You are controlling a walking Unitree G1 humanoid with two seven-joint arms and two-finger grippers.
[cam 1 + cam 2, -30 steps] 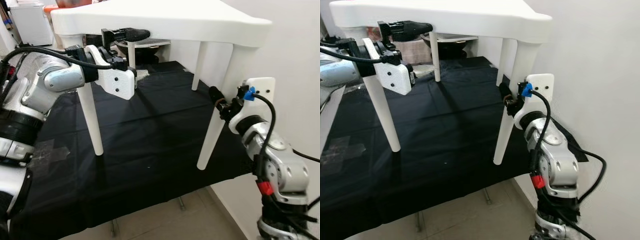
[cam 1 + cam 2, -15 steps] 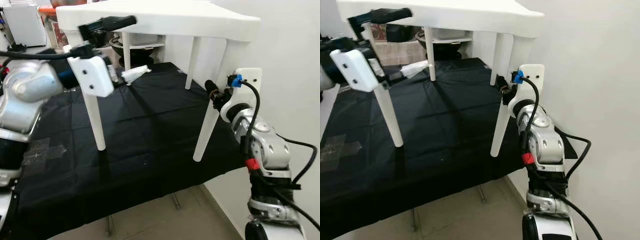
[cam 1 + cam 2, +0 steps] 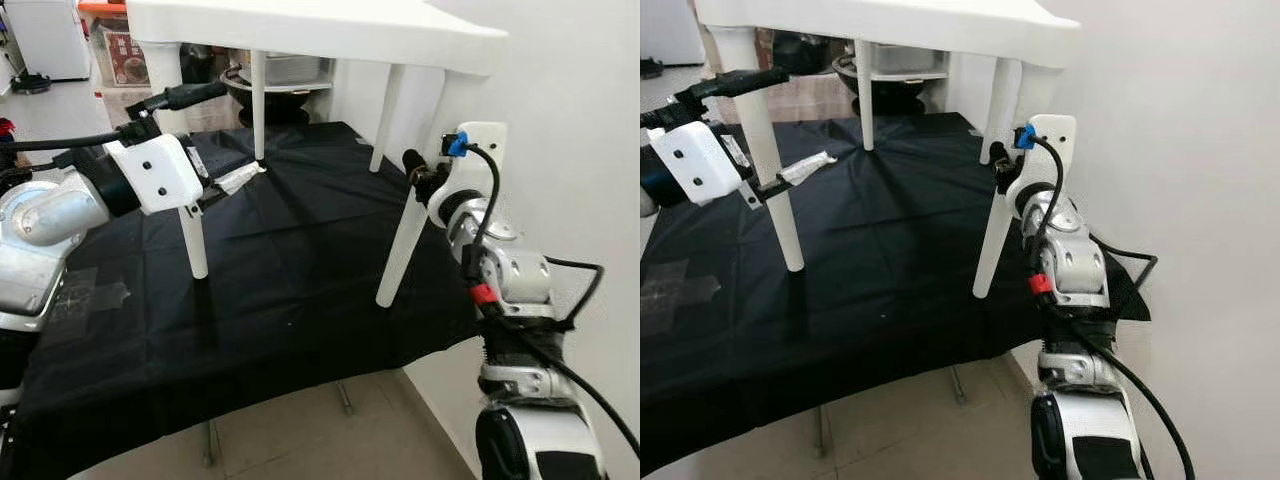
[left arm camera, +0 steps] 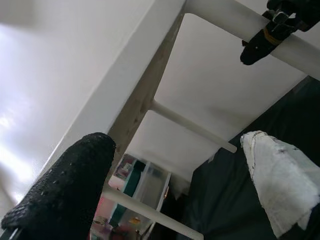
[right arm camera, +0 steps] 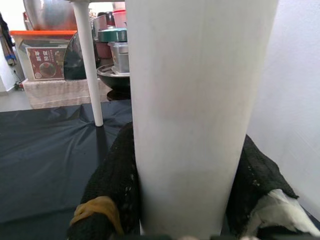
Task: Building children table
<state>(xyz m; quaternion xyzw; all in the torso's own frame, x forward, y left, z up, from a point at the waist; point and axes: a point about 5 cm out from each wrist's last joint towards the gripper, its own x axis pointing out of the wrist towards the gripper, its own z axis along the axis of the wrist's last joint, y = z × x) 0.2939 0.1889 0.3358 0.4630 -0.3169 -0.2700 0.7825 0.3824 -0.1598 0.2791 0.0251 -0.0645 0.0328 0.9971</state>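
A white children's table (image 3: 330, 30) stands upright on a black cloth (image 3: 280, 300). My right gripper (image 3: 415, 175) is shut on the table's front right leg (image 3: 405, 240), high up near the top; the right wrist view has the leg (image 5: 195, 110) clamped between both black fingers (image 5: 112, 185). My left gripper (image 3: 215, 140) is open at the front left leg (image 3: 192, 235), one finger (image 4: 65, 185) above and one below, spread wide. I cannot tell if it touches the leg. A crumpled white rag (image 3: 235, 178) is on the lower finger of that gripper.
A white wall (image 3: 580, 120) runs close along the right side. Pots and storage boxes (image 3: 275, 75) stand behind the table. A strip of tape (image 3: 90, 295) lies on the cloth at the left. The cloth's front edge drops to a tiled floor (image 3: 300, 440).
The camera has shifted. My left gripper has dropped from under the tabletop's rim to the front left leg and spread wider. The right gripper has kept its hold on the leg.
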